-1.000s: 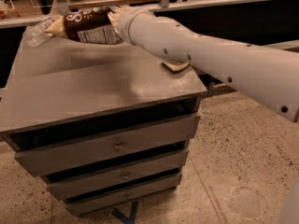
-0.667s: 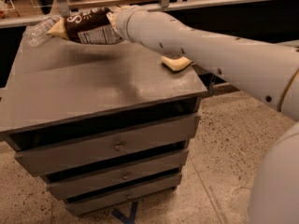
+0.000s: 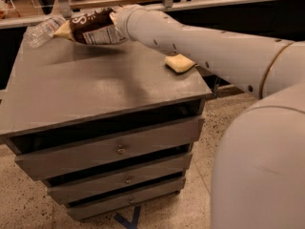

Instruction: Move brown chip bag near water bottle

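Brown chip bag (image 3: pixel 89 28) w/ white script at claw (image 3: pixel 113 26), nr water bottle (image 3: pixel 42 31).

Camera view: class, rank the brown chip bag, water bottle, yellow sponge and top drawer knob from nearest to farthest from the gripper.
1. brown chip bag, at the gripper, back of the cabinet top.
2. water bottle, back-left corner, and yellow sponge, right edge: too close to call.
3. top drawer knob, low on the front.
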